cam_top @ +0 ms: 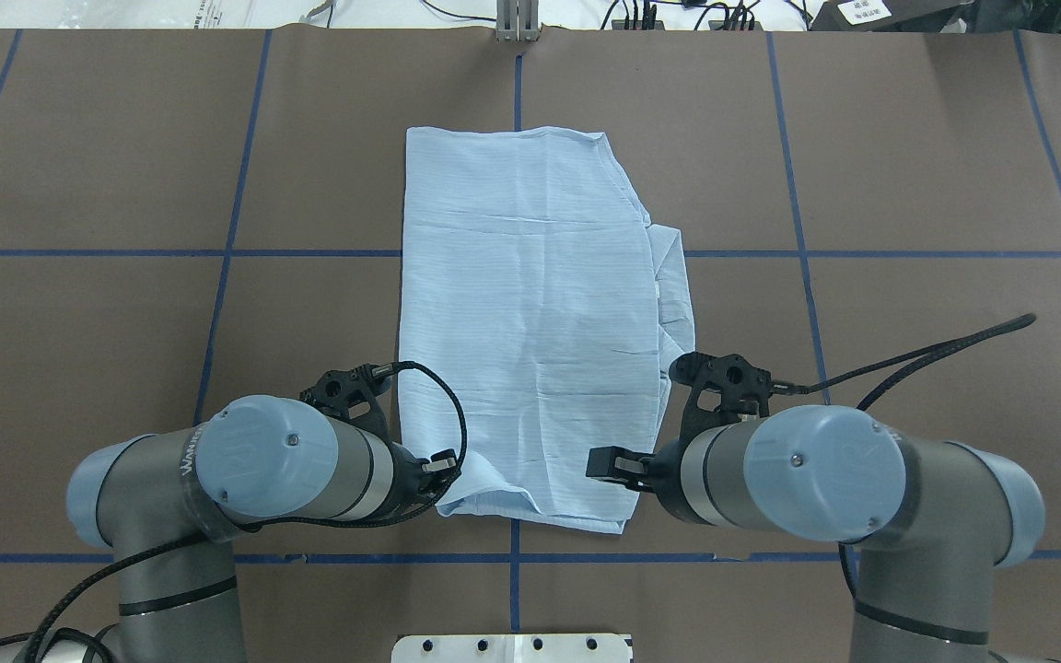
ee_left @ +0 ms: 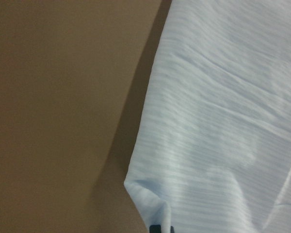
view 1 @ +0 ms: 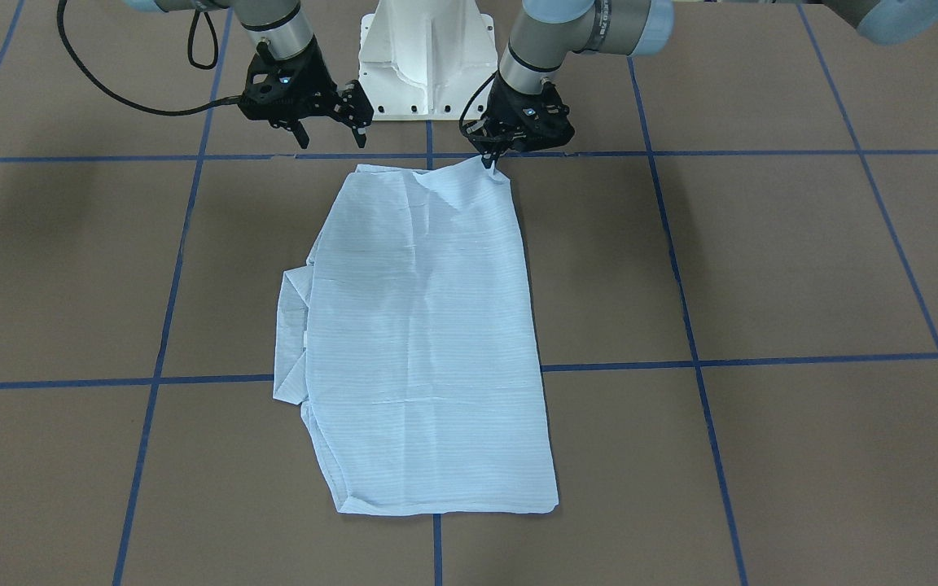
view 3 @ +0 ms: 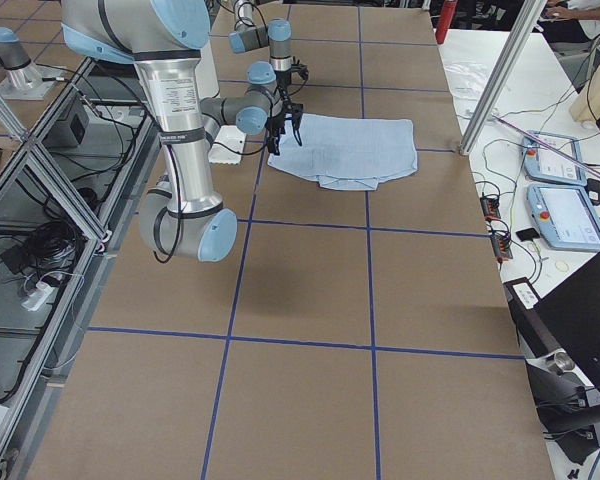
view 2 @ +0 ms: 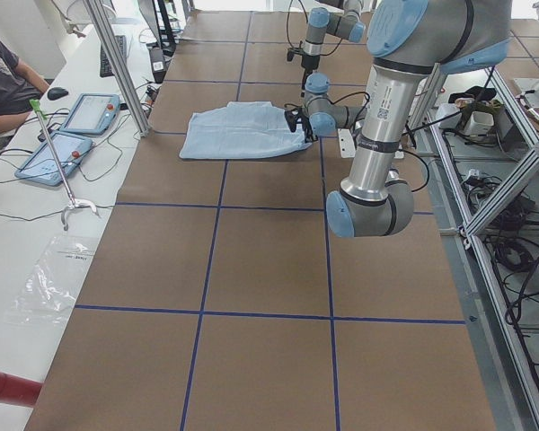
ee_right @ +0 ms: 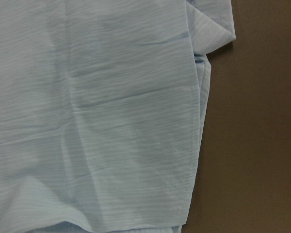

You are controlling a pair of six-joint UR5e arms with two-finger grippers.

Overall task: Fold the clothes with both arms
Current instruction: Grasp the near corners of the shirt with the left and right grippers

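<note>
Brown table (view 1: 762,260) w/ blue tape grid (view 1: 70,158), folded shirt (view 1: 428,342) lying mid-table

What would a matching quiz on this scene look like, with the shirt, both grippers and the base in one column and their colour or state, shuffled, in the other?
Column one:
1. shirt
2. left gripper
3. right gripper
4. base

Column two:
A. open, holding nothing
B. white
C. pale blue, lying flat
D. closed on a shirt corner

Pairs: 1-C, 2-D, 3-A, 4-B
</note>
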